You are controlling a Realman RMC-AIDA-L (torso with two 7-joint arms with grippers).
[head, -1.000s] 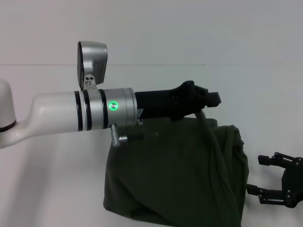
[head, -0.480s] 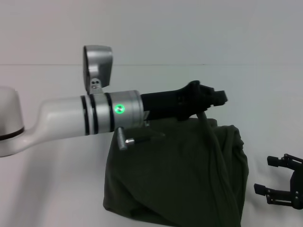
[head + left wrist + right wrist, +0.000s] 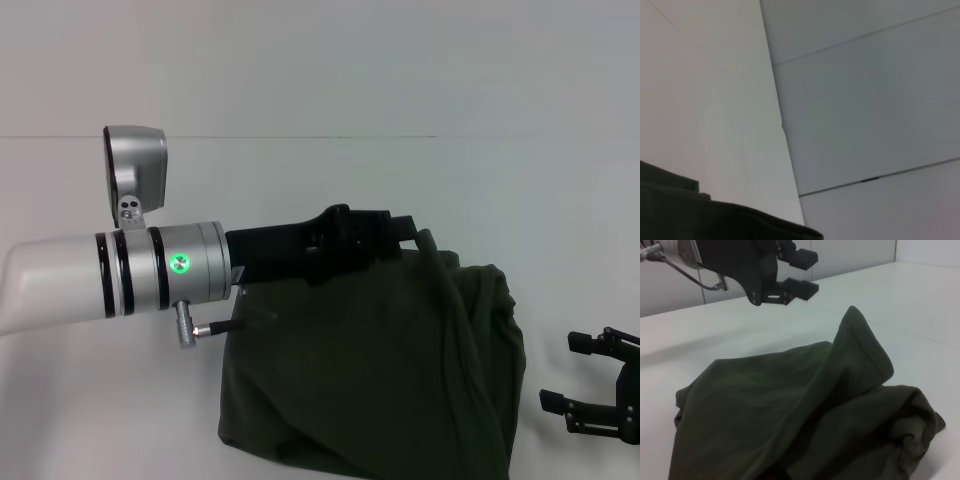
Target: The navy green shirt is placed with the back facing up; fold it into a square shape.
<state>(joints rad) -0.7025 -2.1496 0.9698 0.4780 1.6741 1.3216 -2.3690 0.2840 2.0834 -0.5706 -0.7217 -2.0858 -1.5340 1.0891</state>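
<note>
Already the shirt [image 3: 370,370] is bunched into a rough dark-green block on the white bench [image 3: 100,400], lying at the near middle and right of the head view. It is not square: the near edge is ragged, a thick fold runs down its right side, and in the right wrist view one corner stands up in a peak while another part is rolled into a lump.

Above the far edge of the cloth, the left gripper [image 3: 405,228] hangs on its arm, which reaches in from the left. Seen from the right wrist camera, its fingers [image 3: 800,287] stand slightly apart with nothing between them, clear of the fabric. Low at the near right, off the edge of the cloth, the right gripper [image 3: 590,385] sits with its fingers spread and empty.

By my reading, a fold has been laid and let go, and the task is at its tidying stage, with the bundle's shape not yet right. The next move calls for flattening: the raised corner needs pressing down or tucking, and the lumpy right side needs pulling straight so the edges line up. Either gripper would have to come down onto a loose edge and pinch only the top layer, or the layers beneath may drag and undo the fold.
</note>
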